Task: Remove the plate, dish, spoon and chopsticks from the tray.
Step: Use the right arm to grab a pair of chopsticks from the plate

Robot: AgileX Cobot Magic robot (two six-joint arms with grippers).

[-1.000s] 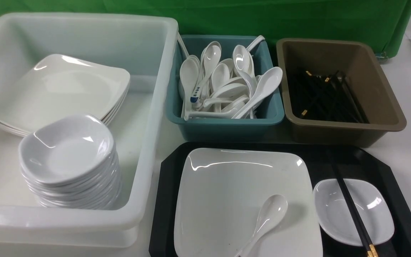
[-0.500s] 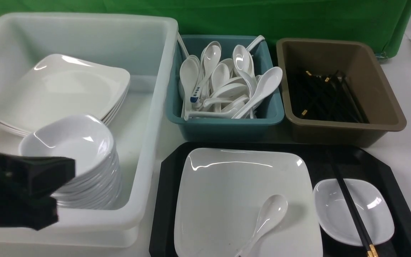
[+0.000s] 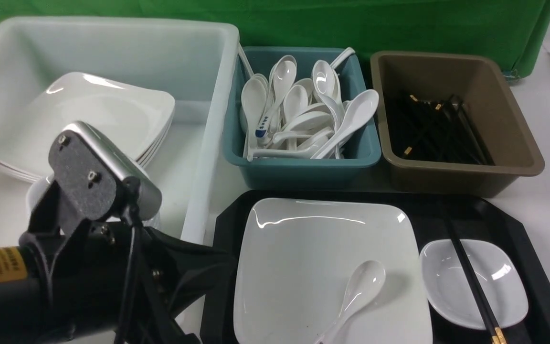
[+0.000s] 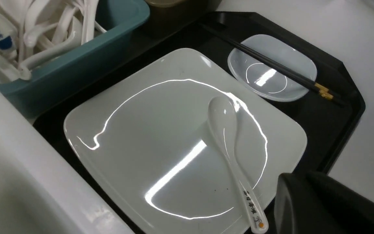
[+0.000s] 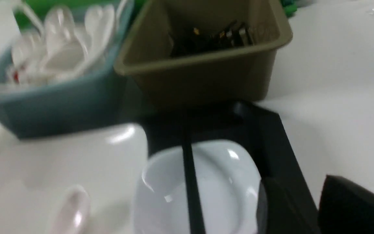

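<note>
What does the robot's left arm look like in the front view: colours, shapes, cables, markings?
The left arm is matte black. On top sits a rounded block with a speckled dark-grey face, two screws and a silver edge. A yellow label with dark print is stuck on the arm, and a thin black cable runs down it.

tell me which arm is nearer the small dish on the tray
Right. The right arm hangs close by the dish, judging by its wrist view; the left arm is at the tray's left edge, with the plate between.
</note>
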